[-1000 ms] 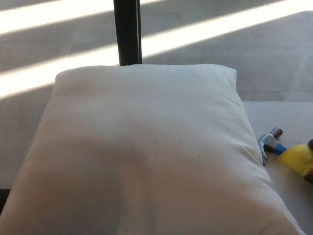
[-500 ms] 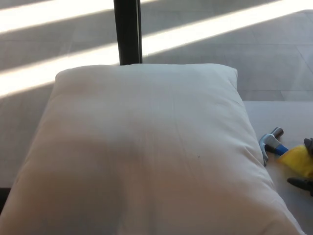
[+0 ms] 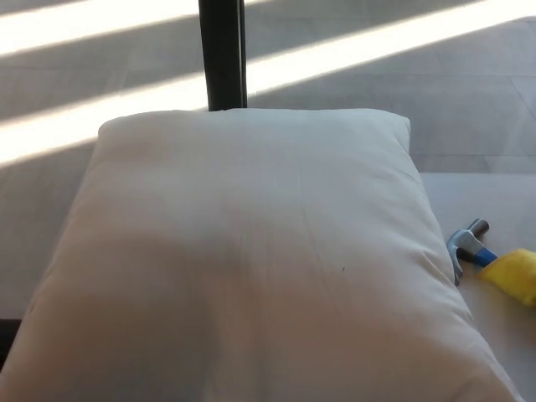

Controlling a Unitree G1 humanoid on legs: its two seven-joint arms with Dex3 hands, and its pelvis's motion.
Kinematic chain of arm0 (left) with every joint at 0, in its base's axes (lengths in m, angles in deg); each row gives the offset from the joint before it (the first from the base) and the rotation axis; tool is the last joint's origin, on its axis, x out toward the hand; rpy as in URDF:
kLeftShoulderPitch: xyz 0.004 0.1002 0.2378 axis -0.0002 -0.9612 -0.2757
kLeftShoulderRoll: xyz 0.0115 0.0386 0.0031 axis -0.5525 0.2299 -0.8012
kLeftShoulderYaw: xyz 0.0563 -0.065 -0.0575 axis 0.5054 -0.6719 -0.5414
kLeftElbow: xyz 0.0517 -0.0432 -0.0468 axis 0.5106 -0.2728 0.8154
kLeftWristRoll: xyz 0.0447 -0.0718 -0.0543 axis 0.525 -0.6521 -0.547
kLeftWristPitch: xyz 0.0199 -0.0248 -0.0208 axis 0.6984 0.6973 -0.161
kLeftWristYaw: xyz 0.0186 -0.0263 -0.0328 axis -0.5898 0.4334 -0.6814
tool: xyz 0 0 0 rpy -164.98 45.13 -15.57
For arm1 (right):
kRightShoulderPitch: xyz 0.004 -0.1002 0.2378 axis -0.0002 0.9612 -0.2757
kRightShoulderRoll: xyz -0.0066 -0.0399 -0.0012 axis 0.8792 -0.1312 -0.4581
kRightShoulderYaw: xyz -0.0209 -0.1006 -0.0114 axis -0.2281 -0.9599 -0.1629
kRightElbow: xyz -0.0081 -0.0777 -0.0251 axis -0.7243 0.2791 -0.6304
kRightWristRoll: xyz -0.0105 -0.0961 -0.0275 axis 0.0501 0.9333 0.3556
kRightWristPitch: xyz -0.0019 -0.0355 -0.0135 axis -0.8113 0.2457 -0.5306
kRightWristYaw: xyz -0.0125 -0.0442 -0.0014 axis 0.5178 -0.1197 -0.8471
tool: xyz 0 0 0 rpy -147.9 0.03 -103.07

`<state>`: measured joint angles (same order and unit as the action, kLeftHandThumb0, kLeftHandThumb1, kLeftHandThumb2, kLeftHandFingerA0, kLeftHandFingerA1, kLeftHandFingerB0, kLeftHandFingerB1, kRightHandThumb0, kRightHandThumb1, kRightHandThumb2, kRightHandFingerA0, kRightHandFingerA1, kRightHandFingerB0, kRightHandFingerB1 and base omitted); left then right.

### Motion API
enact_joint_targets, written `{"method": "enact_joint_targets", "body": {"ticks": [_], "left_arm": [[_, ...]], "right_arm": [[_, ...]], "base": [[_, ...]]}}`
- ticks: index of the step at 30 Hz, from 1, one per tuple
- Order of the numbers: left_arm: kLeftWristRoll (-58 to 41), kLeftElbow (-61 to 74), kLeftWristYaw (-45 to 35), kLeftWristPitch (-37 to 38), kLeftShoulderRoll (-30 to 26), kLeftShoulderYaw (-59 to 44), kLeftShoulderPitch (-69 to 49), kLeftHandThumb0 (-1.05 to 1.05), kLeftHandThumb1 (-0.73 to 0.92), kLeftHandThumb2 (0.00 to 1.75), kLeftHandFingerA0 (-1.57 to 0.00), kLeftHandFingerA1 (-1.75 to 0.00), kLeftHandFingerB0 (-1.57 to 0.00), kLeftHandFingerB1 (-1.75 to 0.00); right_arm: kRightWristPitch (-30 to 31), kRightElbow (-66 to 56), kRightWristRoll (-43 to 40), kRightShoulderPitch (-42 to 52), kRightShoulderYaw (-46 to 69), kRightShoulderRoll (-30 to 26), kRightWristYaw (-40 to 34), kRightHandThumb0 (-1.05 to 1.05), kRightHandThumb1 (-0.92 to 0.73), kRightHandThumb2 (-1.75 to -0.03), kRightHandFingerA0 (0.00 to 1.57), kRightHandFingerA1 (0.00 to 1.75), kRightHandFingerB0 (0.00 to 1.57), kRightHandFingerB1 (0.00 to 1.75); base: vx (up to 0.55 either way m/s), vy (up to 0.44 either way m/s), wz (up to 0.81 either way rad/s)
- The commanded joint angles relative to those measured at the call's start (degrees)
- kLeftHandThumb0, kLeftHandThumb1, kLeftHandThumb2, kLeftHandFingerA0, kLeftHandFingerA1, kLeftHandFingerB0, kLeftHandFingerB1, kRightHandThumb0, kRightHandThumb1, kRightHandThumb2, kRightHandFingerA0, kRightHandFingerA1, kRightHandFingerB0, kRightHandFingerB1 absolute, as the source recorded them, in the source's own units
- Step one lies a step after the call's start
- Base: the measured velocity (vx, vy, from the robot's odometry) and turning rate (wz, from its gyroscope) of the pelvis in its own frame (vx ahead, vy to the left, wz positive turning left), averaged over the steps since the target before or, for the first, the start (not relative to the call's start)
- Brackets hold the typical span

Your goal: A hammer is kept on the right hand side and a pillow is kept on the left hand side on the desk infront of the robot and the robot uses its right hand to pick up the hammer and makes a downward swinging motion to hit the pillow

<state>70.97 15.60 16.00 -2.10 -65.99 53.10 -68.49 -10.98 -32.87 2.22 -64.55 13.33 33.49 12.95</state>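
A large white pillow [image 3: 251,260] fills most of the head view, lying on the desk and reaching from the left edge almost to the right. Just off its right side the hammer [image 3: 494,258] lies on the desk, with its grey metal head [image 3: 463,243] close to the pillow's edge and its blue and yellow handle running out of the picture to the right. Neither of my hands shows in the picture.
The pale desk top [image 3: 494,201] shows at the right, behind and under the hammer. Beyond the pillow a black post [image 3: 223,54] stands upright against a tiled floor crossed by bright bands of sunlight [image 3: 377,46].
A dark hand showed at the right edge by the yellow handle; it has withdrawn out of view. The picture has shifted slightly. The hammer stays on the desk.
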Motion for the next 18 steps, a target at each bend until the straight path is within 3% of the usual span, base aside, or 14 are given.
{"method": "enact_joint_targets", "body": {"ticks": [1, 2, 3, 4, 5, 7, 8, 9, 10, 12, 13, 16, 17, 18], "left_arm": [[-1.36, -0.07, -0.95, 0.40, -2.47, -1.28, 0.88, -0.58, 0.63, 0.59, -0.72, -0.65, -0.68, -0.53], [-1.50, 0.02, -1.00, 0.00, -2.52, -1.36, 1.02, -0.57, 0.63, 0.59, -0.72, -0.64, -0.68, -0.53], [-1.54, 0.22, -1.03, -0.04, -2.44, -1.35, 1.09, -0.58, 0.63, 0.59, -0.72, -0.65, -0.67, -0.52], [-1.51, 0.23, -1.04, 0.00, -2.43, -1.31, 1.10, -0.58, 0.63, 0.59, -0.72, -0.65, -0.67, -0.52], [-1.58, 0.25, -1.03, 0.24, -2.36, -1.40, 1.09, -0.56, 0.64, 0.59, -0.72, -0.69, -0.69, -0.56], [-1.60, 0.24, -0.85, 0.75, -2.17, -1.47, 1.20, -0.56, 0.64, 0.59, -0.73, -0.68, -0.69, -0.56], [-1.89, 0.13, -0.43, 0.03, -2.27, -1.74, 1.63, -0.55, 0.63, 0.59, -0.74, -0.67, -0.70, -0.55], [-2.36, 0.46, -1.68, 0.09, -2.35, -2.07, 1.47, -0.56, 0.64, 0.59, -0.70, -0.68, -0.71, -0.58], [-1.64, 0.49, -1.09, 0.32, -2.50, -1.45, 1.49, -0.57, 0.64, 0.59, -0.72, -0.65, -0.72, -0.56], [-1.37, 0.16, -0.78, 0.32, -2.57, -1.26, 1.93, -0.56, 0.64, 0.59, -0.70, -0.64, -0.67, -0.52], [-1.67, 0.06, -0.85, -0.04, -2.55, -1.53, 2.05, -0.56, 0.63, 0.59, -0.70, -0.62, -0.66, -0.52], [-1.11, -0.07, -0.37, 0.45, -2.20, -1.05, 2.07, -0.58, 0.64, 0.59, -0.71, -0.62, -0.64, -0.50], [-0.86, -0.10, -0.21, 0.52, -2.13, -0.82, 2.07, -0.58, 0.64, 0.59, -0.70, -0.61, -0.63, -0.49], [-0.79, -0.10, -0.19, 0.48, -1.92, -0.71, 2.07, -0.58, 0.64, 0.59, -0.70, -0.61, -0.63, -0.49]], "right_arm": [[9.03, -1.89, -12.42, 11.36, 28.42, -10.93, -4.58, -0.86, -0.54, -0.84, 0.00, 0.23, 0.05, 0.00], [8.01, -0.36, -13.78, 12.12, 31.56, -10.68, -6.12, -0.73, -0.64, -0.70, 0.00, 0.00, 0.00, 0.18], [4.67, 3.19, -16.17, 13.04, 36.79, -10.04, -10.40, -0.84, -0.56, -0.85, 0.00, 0.25, 0.02, 0.03], [3.64, 3.93, -16.33, 13.39, 38.01, -9.81, -11.45, -0.84, -0.56, -0.85, 0.00, 0.25, 0.02, 0.03], [2.50, 6.70, -17.75, 13.60, 40.18, -9.83, -13.74, -0.65, -0.67, -0.74, 0.00, 0.00, 0.03, 0.14], [-0.88, 12.03, -20.38, 15.06, 45.59, -9.61, -18.07, -0.70, -0.70, -0.72, 0.00, 0.00, 0.00, 0.17], [-4.14, 12.67, -22.80, 17.02, 50.16, -7.86, -20.98, -0.85, -0.58, -0.86, 0.00, 0.22, 0.04, 0.06], [-4.57, 12.67, -24.46, 18.67, 53.17, -6.48, -21.60, -0.74, -0.73, -0.71, 0.00, 0.00, 0.00, 0.21], [-6.04, 12.25, -26.41, 19.69, 56.02, -4.72, -22.22, -0.83, -0.59, -0.89, 0.00, 0.19, 0.03, 0.07], [-6.89, 14.22, -28.74, 21.42, 59.33, -2.58, -22.74, -0.86, -0.64, -0.93, 0.00, 0.21, 0.00, 0.02], [-9.41, 17.46, -31.36, 21.50, 61.37, -0.48, -24.39, -0.71, -0.76, -0.69, 0.00, 0.00, 0.01, 0.26], [-9.22, 20.55, -34.03, 20.87, 64.67, 1.79, -27.11, -0.74, -0.81, -0.64, 0.00, 0.00, 0.00, 0.22], [-9.08, 22.28, -36.33, 20.34, 66.90, 3.05, -27.78, -0.78, -0.65, -0.85, 0.00, 0.00, 0.02, 0.07], [-9.17, 22.79, -36.65, 20.31, 67.85, 3.06, -27.56, -0.78, -0.65, -0.85, 0.00, 0.00, 0.02, 0.07]], "base": [[0.00, 0.000, 0.00], [0.00, 0.000, 0.00], [0.00, 0.000, 0.00], [0.00, 0.000, 0.00], [0.00, 0.000, 0.00], [0.00, 0.000, 0.00], [0.00, 0.000, 0.00], [0.00, 0.000, 0.00], [0.00, 0.000, 0.00], [0.00, 0.000, 0.00], [0.00, 0.000, 0.00], [0.00, 0.000, 0.00], [0.00, 0.000, 0.00], [0.00, 0.000, 0.00]]}}
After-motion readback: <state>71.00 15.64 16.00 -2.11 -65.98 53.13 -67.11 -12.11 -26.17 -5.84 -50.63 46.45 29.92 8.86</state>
